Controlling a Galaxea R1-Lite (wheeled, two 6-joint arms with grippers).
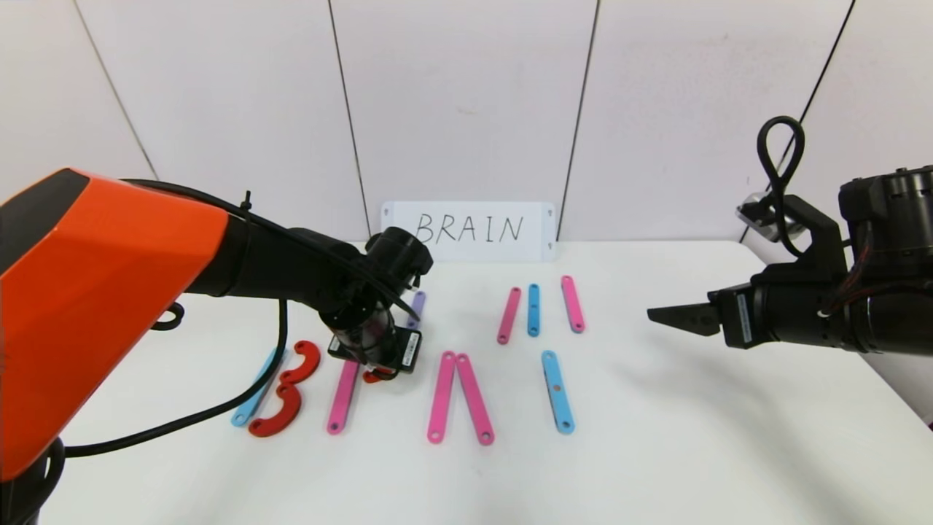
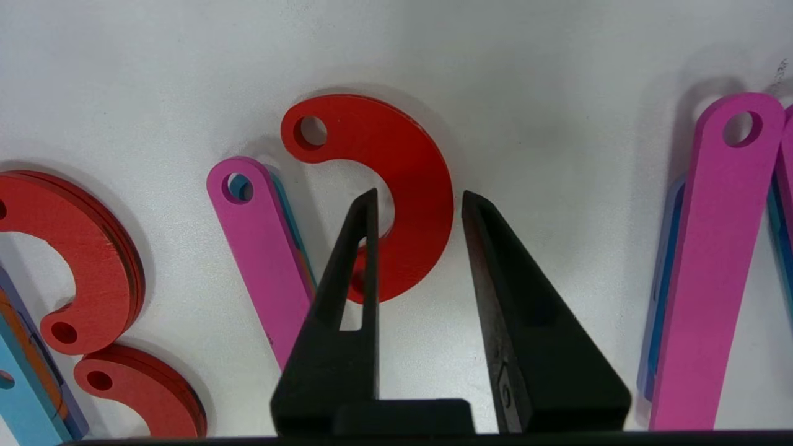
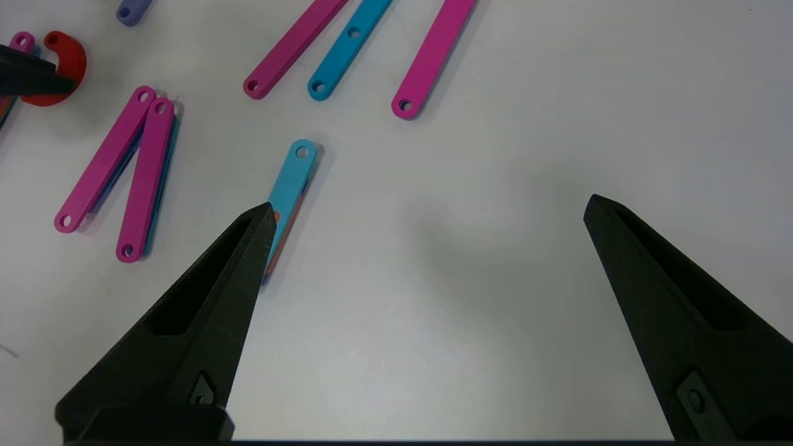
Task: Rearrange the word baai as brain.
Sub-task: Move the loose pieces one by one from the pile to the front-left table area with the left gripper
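Behind the white surface (image 1: 656, 452) you had a panelled wall with the handwritten BRAIN card (image 1: 469, 230) propped against it. In the head view, your left hand (image 1: 375, 357) hung low over the second letter, hiding most of a red hook there, beside a pink bar (image 1: 342, 397). The B stood to its left: a light-blue bar (image 1: 251, 401) with two red hooks (image 1: 288, 394). Spare bars (image 1: 539, 310) lay farther back. Your right hand (image 1: 674, 317) waited well apart over the right side; any sweep inward risked scattering the light-blue I bar (image 1: 557, 392).

In the left wrist view, the fingers (image 2: 353, 260) stood slightly parted, straddling the curved band of the red hook (image 2: 396, 186), which lay flat just beside the pink bar. Whether they touched it, I could not tell. Lifting askew could have dragged the hook against that bar and spoiled the R's bowl.

In the right wrist view, your right hand (image 3: 427, 207) was spread wide and empty, one finger overlapping the I bar in sight; the pink wedge of two bars (image 3: 124, 173) lay beyond.
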